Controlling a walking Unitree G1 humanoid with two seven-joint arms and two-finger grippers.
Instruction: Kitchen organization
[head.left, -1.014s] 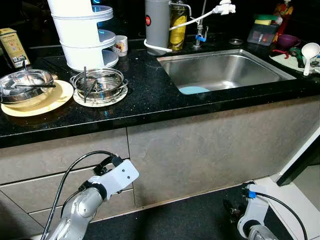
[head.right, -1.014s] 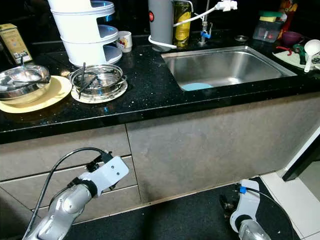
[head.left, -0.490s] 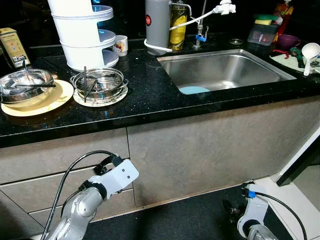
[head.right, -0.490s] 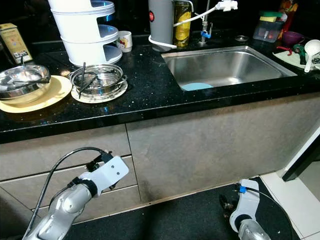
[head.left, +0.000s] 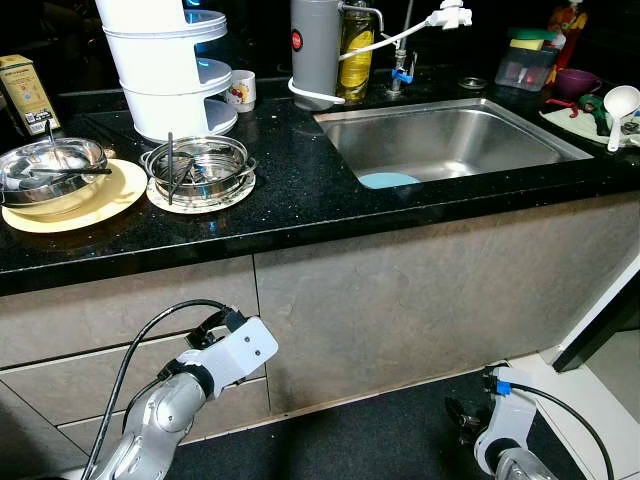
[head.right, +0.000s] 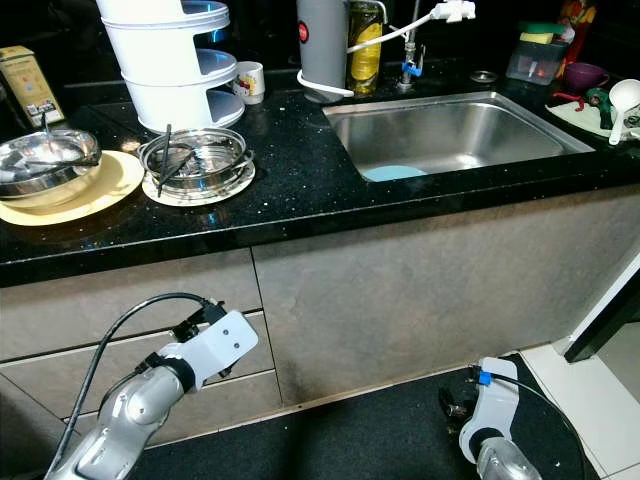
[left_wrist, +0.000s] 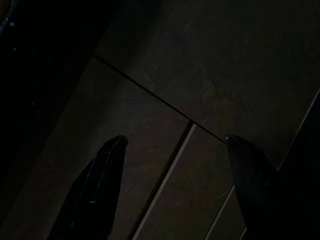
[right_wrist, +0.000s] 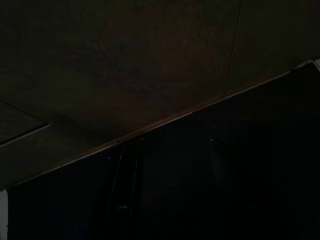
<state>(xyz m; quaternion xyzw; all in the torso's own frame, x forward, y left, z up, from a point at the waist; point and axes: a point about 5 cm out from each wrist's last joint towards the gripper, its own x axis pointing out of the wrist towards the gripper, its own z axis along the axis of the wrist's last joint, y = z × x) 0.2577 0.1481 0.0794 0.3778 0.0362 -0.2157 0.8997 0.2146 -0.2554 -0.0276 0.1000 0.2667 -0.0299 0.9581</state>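
Both claws hang low before the cabinet fronts. From its wrist camera the left gripper (left_wrist: 172, 145) shows two long black fingers (left_wrist: 100, 185) spread wide, empty, aimed at matte grey-brown cabinet panels (left_wrist: 150, 100) crossed by thin seams. The right gripper (right_wrist: 165, 195) is lost in shadow over the dark floor, so I cannot tell how its fingers stand.

Largest above them is the speckled, glossy black stone countertop (head.left: 290, 190), with a rectangular brushed stainless steel sink (head.left: 440, 140) sunk into it; a flat light-blue round piece (head.left: 387, 180) lies in the basin's near left corner. At the counter's back left stands a white plastic tiered rack (head.left: 165, 70), and near the tap a tall grey cylindrical container (head.left: 314, 50). Near the left edge a shiny round steel bowl (head.left: 50, 170) sits on a pale yellow round plate (head.left: 105, 200). Just beside it a round wire steel basket (head.left: 197, 165) rests on a white plate, utensils lying in it. A small white mug (head.left: 240, 91) stands behind. At the far right lies a white ladle (head.left: 617, 105).
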